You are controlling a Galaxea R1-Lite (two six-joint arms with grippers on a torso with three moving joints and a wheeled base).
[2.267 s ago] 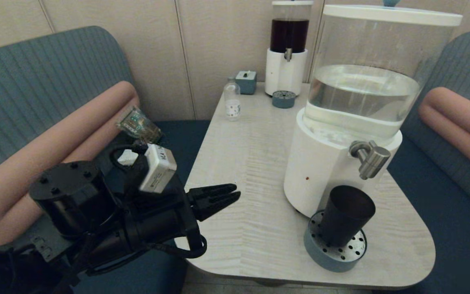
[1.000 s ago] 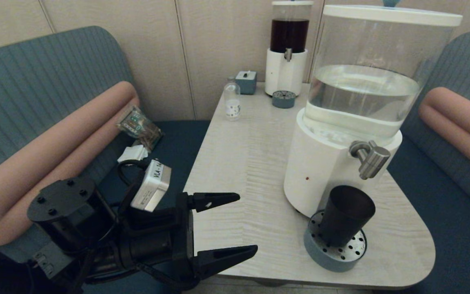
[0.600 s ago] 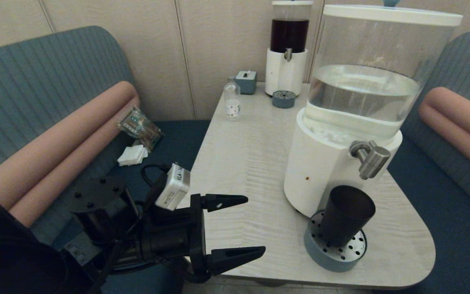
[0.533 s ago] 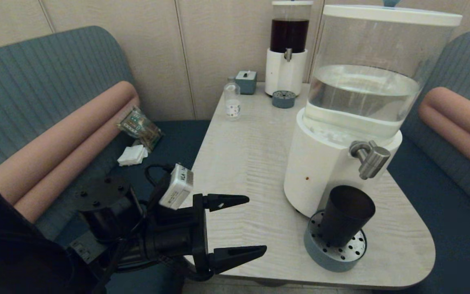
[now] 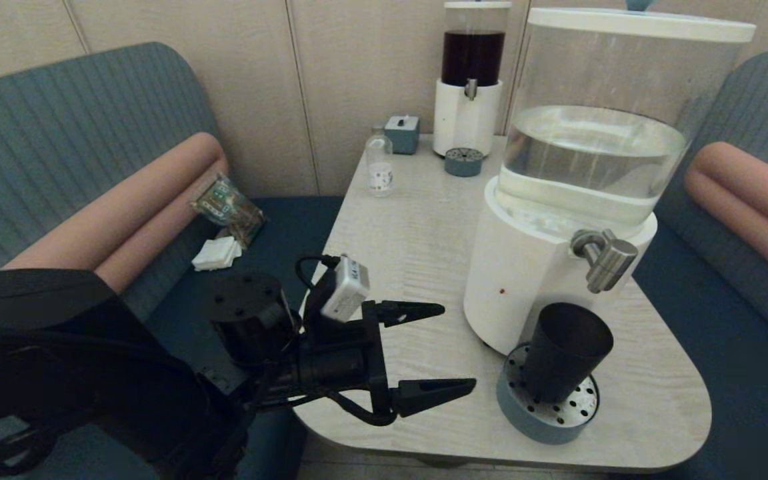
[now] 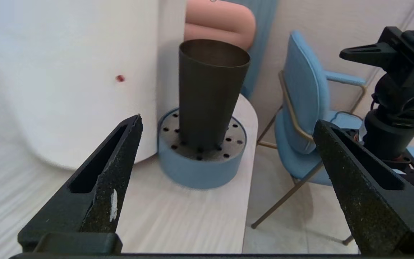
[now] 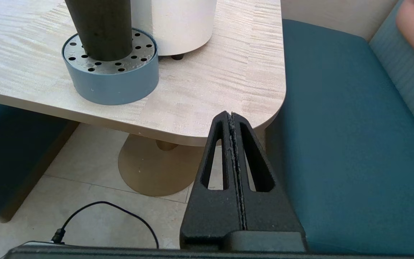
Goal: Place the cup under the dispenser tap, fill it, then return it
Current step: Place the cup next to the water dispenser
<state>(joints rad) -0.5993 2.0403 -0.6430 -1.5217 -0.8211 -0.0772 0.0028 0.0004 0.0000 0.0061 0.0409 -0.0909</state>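
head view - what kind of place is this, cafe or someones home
Most likely a cafe or lounge booth, not a home: padded teal bench seating flanks a small wooden table, which carries two self-serve drink dispensers, a large water dispenser and a smaller one with dark liquid.

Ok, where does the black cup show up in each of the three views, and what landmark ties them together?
Head view: the cup stands lower right, below the dispenser tap.
Left wrist view: the cup stands upper centre, ahead of the open left gripper.
Right wrist view: only the cup's lower part shows, at the top left edge.
Shared landmark: the blue drip tray with a perforated top, under the cup.
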